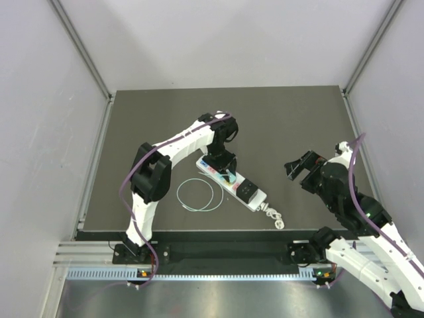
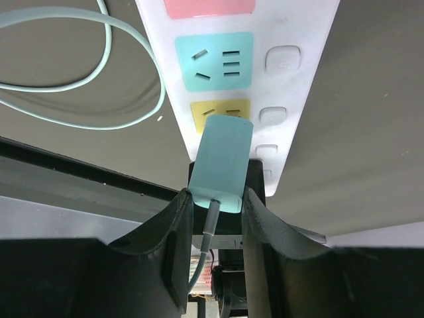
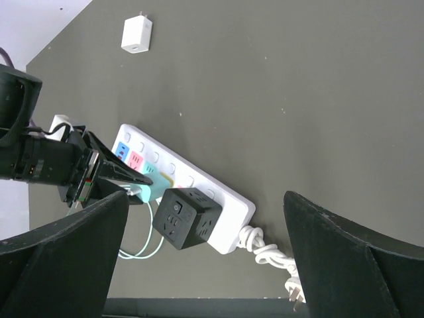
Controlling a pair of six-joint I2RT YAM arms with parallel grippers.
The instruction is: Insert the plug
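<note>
A white power strip (image 1: 218, 173) with coloured sockets lies mid-table; it also shows in the left wrist view (image 2: 298, 86) and the right wrist view (image 3: 218, 192). My left gripper (image 1: 222, 165) is shut on a teal plug (image 2: 220, 162), whose front end sits at the yellow socket (image 2: 220, 108). The plug also shows in the right wrist view (image 3: 147, 189). Its teal cable (image 1: 197, 195) loops on the mat. A black cube adapter (image 3: 185, 218) is plugged into the strip beside it. My right gripper (image 1: 299, 165) is open and empty, held above the table to the right.
The strip's white cord and plug (image 1: 273, 217) lie knotted near the front edge. A small white charger (image 3: 137, 34) lies on the mat in the right wrist view. Walls enclose the dark table (image 1: 291, 119) on three sides.
</note>
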